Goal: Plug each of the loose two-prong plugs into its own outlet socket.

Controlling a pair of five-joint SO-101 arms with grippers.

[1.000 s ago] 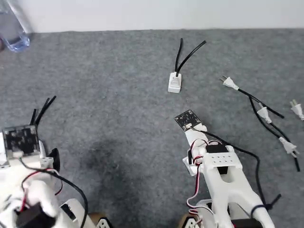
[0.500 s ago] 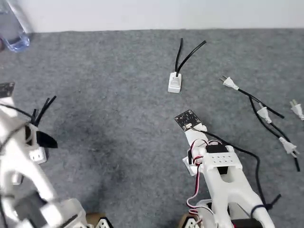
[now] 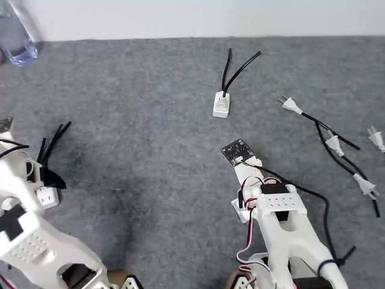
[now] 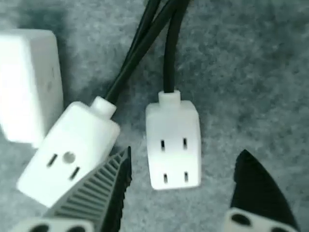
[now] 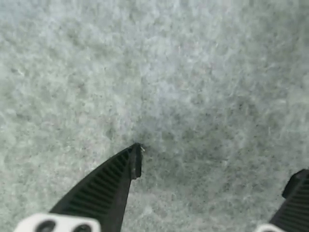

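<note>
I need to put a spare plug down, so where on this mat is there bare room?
Bare carpet lies between the left arm's sockets and the middle socket, and from the bottle across to that socket's cords. Crowded: the right side, with loose plugs and cables, and around the left end effector.

Grey carpet [image 3: 138, 120] throughout — a plain white wall [image 3: 180, 18] at the back.

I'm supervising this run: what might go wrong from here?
The left pincer is open over the double outlet socket, with the three-hole socket close beside one finger; closing may catch it. The cords of the loose plugs cross, so lifting one may drag others.
</note>
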